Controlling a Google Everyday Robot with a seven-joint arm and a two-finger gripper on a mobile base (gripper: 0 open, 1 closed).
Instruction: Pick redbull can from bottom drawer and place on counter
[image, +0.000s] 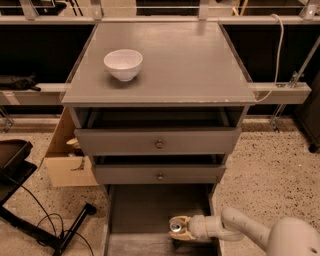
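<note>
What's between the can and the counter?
Camera view: the top drawer and middle drawer, both ajar, lie between the counter and the can in the bottom drawer. The gripper is at the can.

No writing can be read.
The redbull can (176, 226) shows only its silver top, no legible label; the gripper (177, 228) is at it, front right of the bottom drawer (145, 210).

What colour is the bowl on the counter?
The bowl is white, camera view; the gripper is in the bottom drawer.
</note>
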